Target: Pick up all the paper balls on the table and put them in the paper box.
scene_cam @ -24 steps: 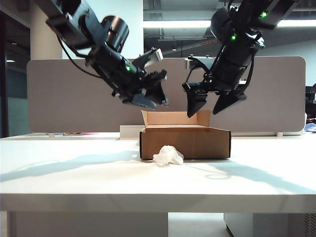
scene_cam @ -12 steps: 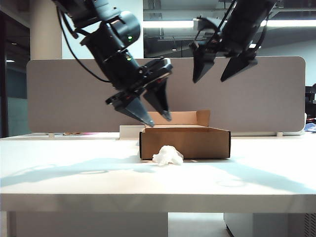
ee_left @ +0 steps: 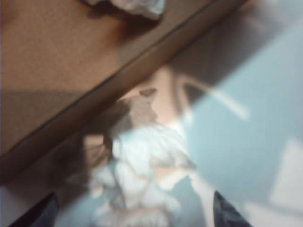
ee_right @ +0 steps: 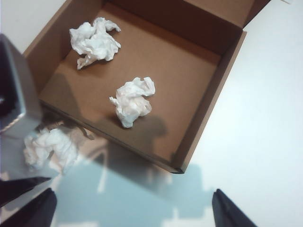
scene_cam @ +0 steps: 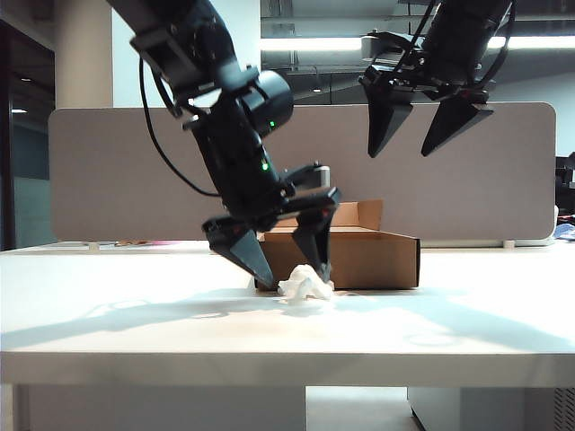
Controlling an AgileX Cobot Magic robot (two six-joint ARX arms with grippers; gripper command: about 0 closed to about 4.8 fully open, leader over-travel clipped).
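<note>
One crumpled white paper ball (scene_cam: 305,283) lies on the table (scene_cam: 135,332) against the front wall of the brown paper box (scene_cam: 368,256). My left gripper (scene_cam: 295,274) is down at the table, open, with one finger on each side of this ball (ee_left: 142,175). High above the box, my right gripper (scene_cam: 402,151) hangs open and empty. Its wrist view looks down into the box (ee_right: 213,104), where two paper balls (ee_right: 94,40) (ee_right: 132,101) rest on the floor. The ball outside (ee_right: 49,146) shows beside the left arm's grey body.
A grey divider panel (scene_cam: 117,180) runs along the back of the table. A low white block (scene_cam: 235,238) sits behind the box's left end. The box's upright flap (scene_cam: 359,214) stands at its far side.
My left gripper came down from above the box to the table and opened wide around the ball. My right gripper rose from just over the box to well above it.
</note>
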